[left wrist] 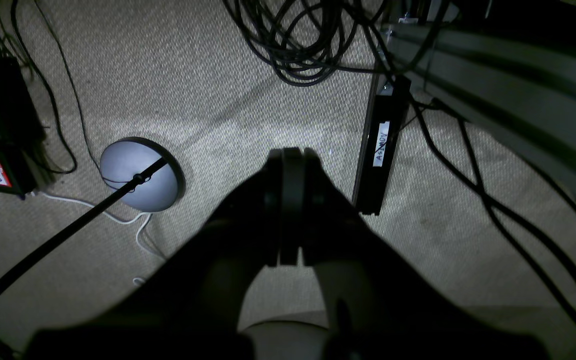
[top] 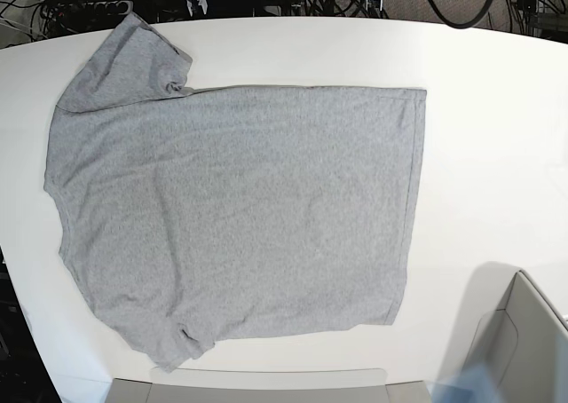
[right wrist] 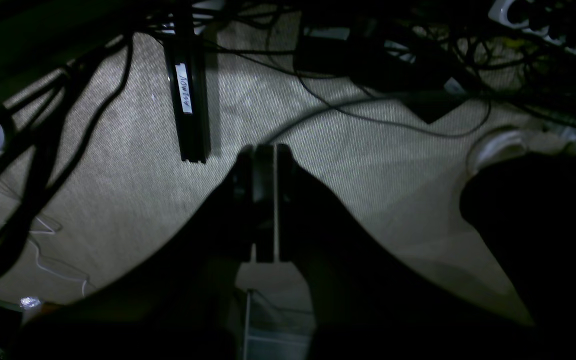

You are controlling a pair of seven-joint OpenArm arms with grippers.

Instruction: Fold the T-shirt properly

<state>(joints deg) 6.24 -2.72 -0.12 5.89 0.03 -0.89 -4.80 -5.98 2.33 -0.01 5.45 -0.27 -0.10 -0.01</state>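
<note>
I saw the T-shirt (top: 235,212) spread plain-side up across the white table (top: 497,154), lower-left sleeve bunched. Both wrist views were dark: left gripper (left wrist: 290,165) and right gripper (right wrist: 263,155) had fingers pressed together above carpet (left wrist: 208,75).

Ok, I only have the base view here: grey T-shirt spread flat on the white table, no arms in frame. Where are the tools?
Observer: The left tool hangs over beige carpet, not over the table; its jaws are pressed together with nothing between them.
Operator: And the right one?
Observer: The right tool is shut and empty too, over the same carpet, near a black bar with a white label.
Operator: So neither is touching the T-shirt?
Observer: No. Neither wrist view shows the T-shirt at all, only floor.
</note>
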